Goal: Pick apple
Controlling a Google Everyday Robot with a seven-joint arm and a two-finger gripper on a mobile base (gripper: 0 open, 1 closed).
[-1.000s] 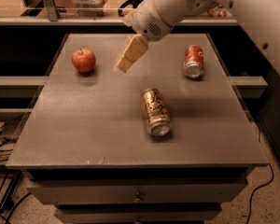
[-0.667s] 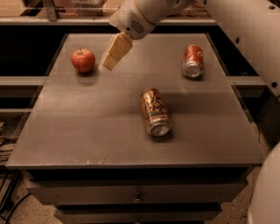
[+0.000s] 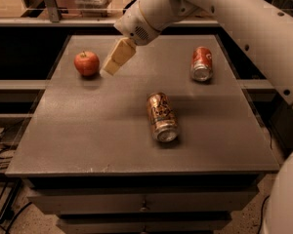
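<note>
The apple (image 3: pixel 87 63) is small, round and red, and sits upright near the far left of the grey table (image 3: pixel 88 130). My gripper (image 3: pixel 110 69) has beige tips and hangs from the white arm (image 3: pixel 185 6), which reaches in from the upper right. The gripper points down and to the left, just right of the apple, with a narrow gap between them. It holds nothing that I can see.
A red soda can (image 3: pixel 202 64) lies on its side at the far right of the table. A brown and gold can (image 3: pixel 162 117) lies on its side near the middle. Shelving and clutter stand behind the table, and cables lie on the floor at the lower left.
The gripper has moved left across the far part of the table and come close to the apple's right side. The apple and both cans have not moved.
</note>
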